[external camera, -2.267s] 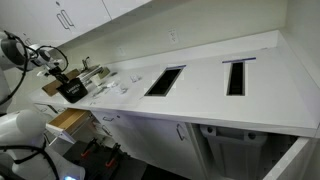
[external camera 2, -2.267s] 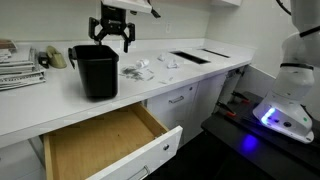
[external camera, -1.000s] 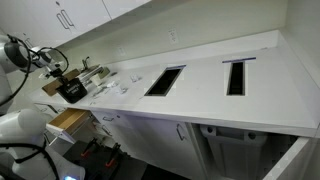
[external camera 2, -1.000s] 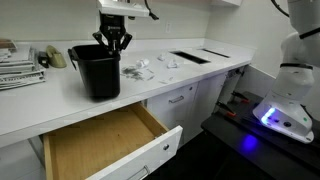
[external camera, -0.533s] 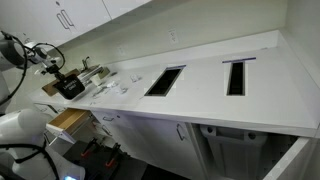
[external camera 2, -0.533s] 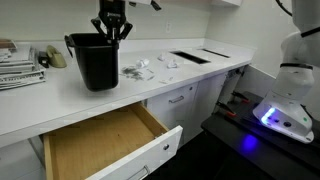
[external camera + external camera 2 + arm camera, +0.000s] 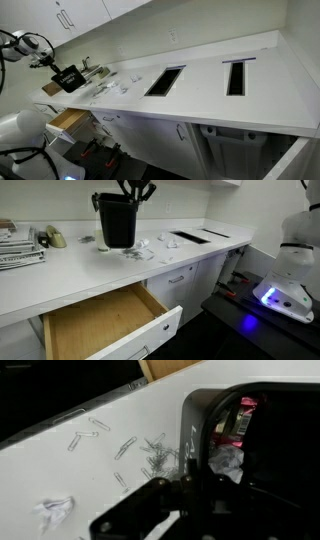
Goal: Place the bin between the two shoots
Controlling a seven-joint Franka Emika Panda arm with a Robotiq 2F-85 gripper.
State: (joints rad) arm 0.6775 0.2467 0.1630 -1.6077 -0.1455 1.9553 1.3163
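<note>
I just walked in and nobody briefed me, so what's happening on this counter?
The robot's gripper is clamped on the rim of the black bin, holding it seemingly just off the white counter near scattered paper clips. The near chute and far chute lie further along, so the bin is not between them yet. The drawer below stands open.

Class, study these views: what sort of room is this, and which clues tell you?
Probably an office copy or supply room: a long white counter with cut-in chute openings, an open drawer below, and scattered paper clips.
</note>
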